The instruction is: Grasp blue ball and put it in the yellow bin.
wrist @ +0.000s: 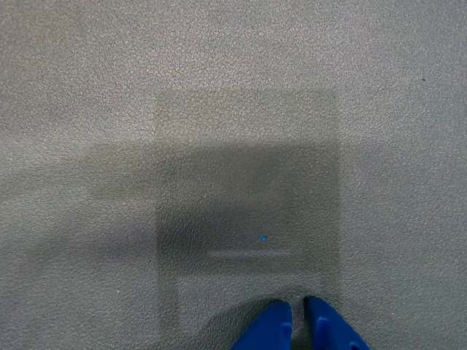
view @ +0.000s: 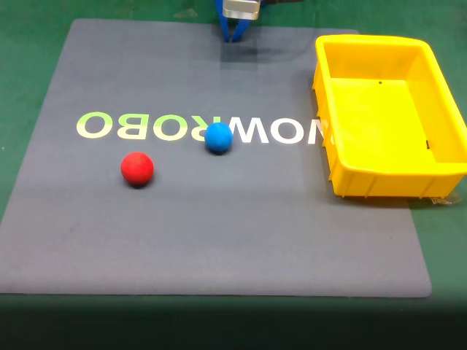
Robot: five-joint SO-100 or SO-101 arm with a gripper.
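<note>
The blue ball point(view: 218, 138) rests on the grey mat in the fixed view, on the pale lettering near the middle. The yellow bin point(view: 387, 182) stands at the mat's right edge, with nothing inside it. My gripper point(view: 233, 34) hangs at the mat's far edge, well behind the blue ball and apart from it. In the wrist view its two blue fingertips point(wrist: 272, 326) poke in from the bottom edge, almost touching, with nothing between them; my gripper point(wrist: 298, 315) is shut over bare mat.
A red ball point(view: 137, 168) of the same size lies left of and slightly nearer than the blue one. The grey mat point(view: 219, 240) lies on a green table point(view: 22, 87). Open mat stretches between the balls and the bin.
</note>
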